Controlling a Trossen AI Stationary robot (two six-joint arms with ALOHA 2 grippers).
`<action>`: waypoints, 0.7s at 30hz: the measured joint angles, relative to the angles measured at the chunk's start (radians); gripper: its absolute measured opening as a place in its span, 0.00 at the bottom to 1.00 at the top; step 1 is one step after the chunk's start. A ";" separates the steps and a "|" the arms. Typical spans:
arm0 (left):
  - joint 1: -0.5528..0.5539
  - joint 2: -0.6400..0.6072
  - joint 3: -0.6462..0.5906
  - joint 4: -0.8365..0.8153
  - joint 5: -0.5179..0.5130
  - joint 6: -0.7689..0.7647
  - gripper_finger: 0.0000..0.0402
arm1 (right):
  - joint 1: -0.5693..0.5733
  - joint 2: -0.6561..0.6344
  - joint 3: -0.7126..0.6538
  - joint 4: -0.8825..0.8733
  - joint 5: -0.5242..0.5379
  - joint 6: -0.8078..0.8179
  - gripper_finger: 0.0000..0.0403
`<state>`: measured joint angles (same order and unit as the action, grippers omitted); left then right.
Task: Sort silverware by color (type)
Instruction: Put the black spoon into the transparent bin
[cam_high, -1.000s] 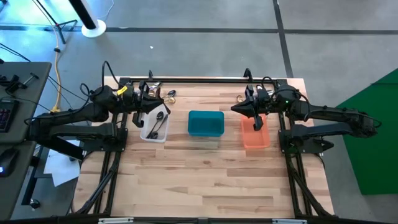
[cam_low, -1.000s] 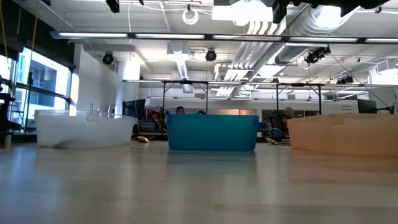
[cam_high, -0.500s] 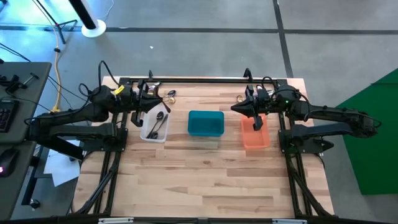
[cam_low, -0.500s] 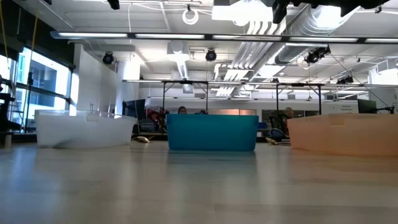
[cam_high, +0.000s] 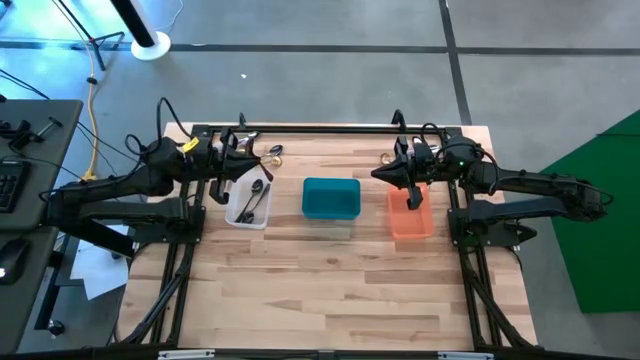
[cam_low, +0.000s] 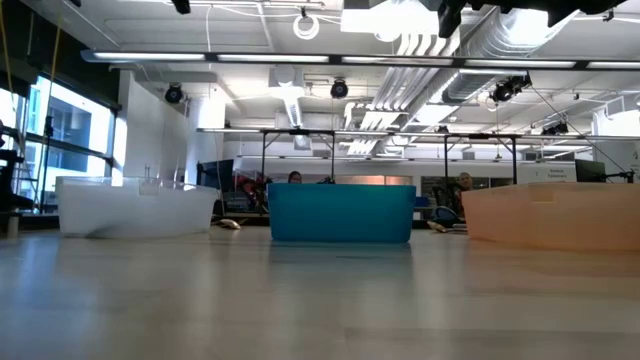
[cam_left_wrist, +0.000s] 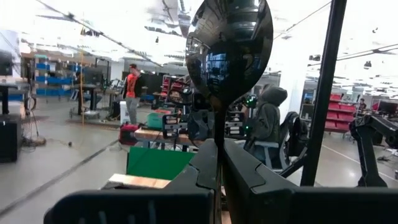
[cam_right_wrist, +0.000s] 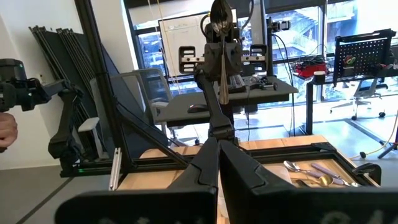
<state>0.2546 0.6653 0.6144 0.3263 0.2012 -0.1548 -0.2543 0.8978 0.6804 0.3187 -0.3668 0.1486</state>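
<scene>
Two grippers were clamped shut: the left gripper (cam_left_wrist: 217, 180) on a dark spoon (cam_left_wrist: 229, 53), bowl up, above the clear bin's (cam_high: 247, 205) far end. We judged it should lower before releasing. The right gripper (cam_right_wrist: 219, 158) held nothing over the orange bin (cam_high: 411, 216). Loose silverware (cam_right_wrist: 311, 173) lay beyond.

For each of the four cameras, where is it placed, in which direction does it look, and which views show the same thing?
High view: above the table, looking down at a slant; both arms show, over the clear bin, teal bin and orange bin.
Low view: at table-top height, looking level at the three bins; no arm shows.
Left wrist view: on the left arm, facing the room; left gripper shut on a dark spoon.
Right wrist view: on the right arm, facing across the table; right gripper shut on nothing.
Shared: high and low views show the three bins.
</scene>
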 joint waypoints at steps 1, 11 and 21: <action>0.000 -0.003 0.000 -0.004 0.000 0.000 0.00 | 0.000 0.000 0.000 0.000 0.000 0.000 0.00; 0.000 -0.032 0.000 -0.061 0.000 -0.023 0.00 | 0.000 0.000 0.000 0.000 0.000 0.000 0.00; 0.000 -0.039 0.000 -0.088 -0.001 -0.017 0.00 | 0.000 0.000 0.000 0.000 0.000 0.000 0.00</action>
<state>0.2546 0.6266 0.6147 0.2381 0.2005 -0.1719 -0.2545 0.8982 0.6804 0.3187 -0.3664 0.1486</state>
